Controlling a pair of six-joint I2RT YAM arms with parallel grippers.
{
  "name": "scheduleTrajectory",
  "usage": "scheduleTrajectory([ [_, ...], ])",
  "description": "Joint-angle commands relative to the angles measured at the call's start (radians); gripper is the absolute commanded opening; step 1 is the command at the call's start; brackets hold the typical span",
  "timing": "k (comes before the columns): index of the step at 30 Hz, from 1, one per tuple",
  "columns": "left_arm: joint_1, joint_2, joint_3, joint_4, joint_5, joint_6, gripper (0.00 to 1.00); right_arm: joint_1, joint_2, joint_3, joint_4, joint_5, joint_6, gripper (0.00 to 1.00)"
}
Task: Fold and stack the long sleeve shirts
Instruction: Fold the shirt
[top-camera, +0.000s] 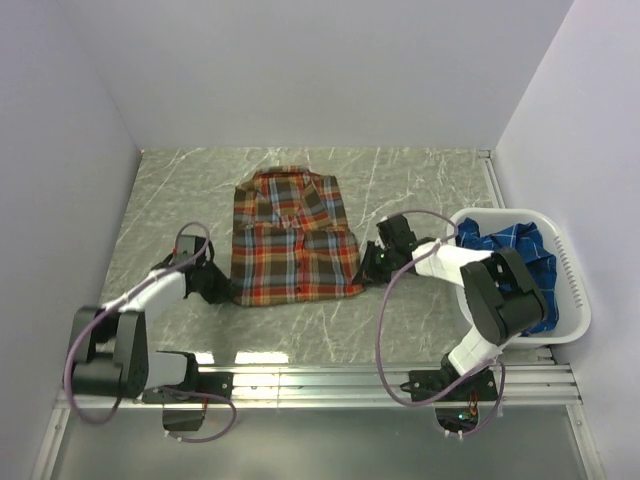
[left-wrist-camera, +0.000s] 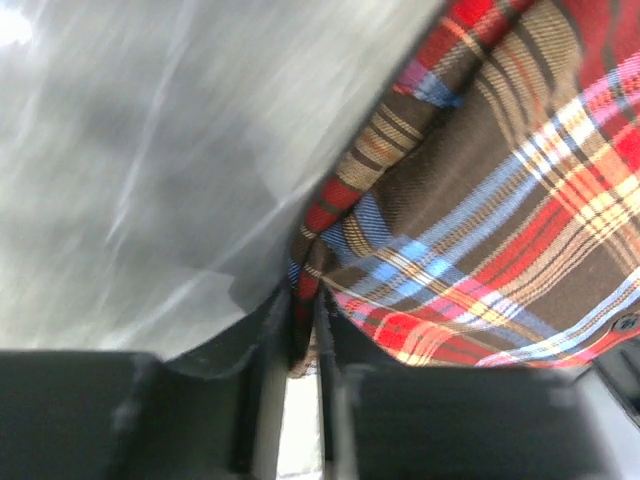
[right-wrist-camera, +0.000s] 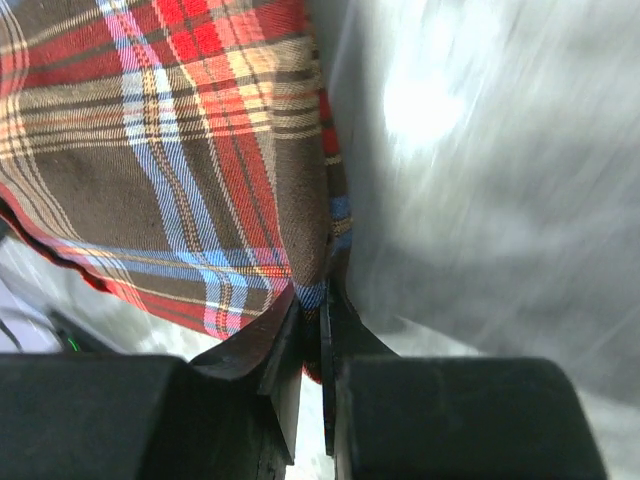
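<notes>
Left arm (top-camera: 150, 293): black-and-white, stretched low and forward from its base, wrist angled inward.
Left tool (top-camera: 214, 284): jaws nearly together, pinching the lower left edge of the red-orange plaid shirt (top-camera: 295, 245).
Right arm (top-camera: 455, 262): black-and-white, elbow raised, forearm reaching left and down.
Right tool (top-camera: 371, 268): jaws nearly together, pinching the same shirt's lower right edge.

white walls (top-camera: 300, 70), grey marble tbl (top-camera: 430, 185)
</notes>
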Motion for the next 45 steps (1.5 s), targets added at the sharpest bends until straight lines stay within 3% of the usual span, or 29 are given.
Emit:
scheduleTrajectory([
  [1,0.012,-0.125,-0.064,-0.132,-0.010,-0.040,0.22,0.047,-0.086,-0.057,-0.123,0.008,-0.068,0.15],
  [7,0.011,-0.324,0.014,-0.221,-0.033,-0.061,0.61,0.115,-0.180,0.028,-0.252,0.097,-0.180,0.24],
  [11,0.000,-0.367,0.156,-0.256,-0.095,-0.002,0.75,0.114,-0.249,0.123,-0.278,0.210,-0.263,0.47],
  [14,-0.040,-0.322,0.223,-0.221,-0.093,0.011,0.74,0.112,-0.229,0.222,-0.259,0.212,-0.339,0.52],
  [22,-0.258,-0.112,0.264,-0.063,-0.084,-0.012,0.71,0.114,0.006,0.540,-0.238,0.017,-0.606,0.50],
  [28,-0.272,-0.016,0.195,-0.020,-0.115,-0.026,0.69,0.114,0.234,0.729,-0.277,-0.047,-0.708,0.50],
  [37,-0.270,0.057,0.059,0.008,-0.148,-0.058,0.65,0.138,0.418,0.772,-0.288,-0.082,-0.743,0.50],
  [45,-0.269,0.050,0.017,0.011,-0.148,-0.072,0.64,0.160,0.483,0.776,-0.288,-0.101,-0.755,0.50],
])
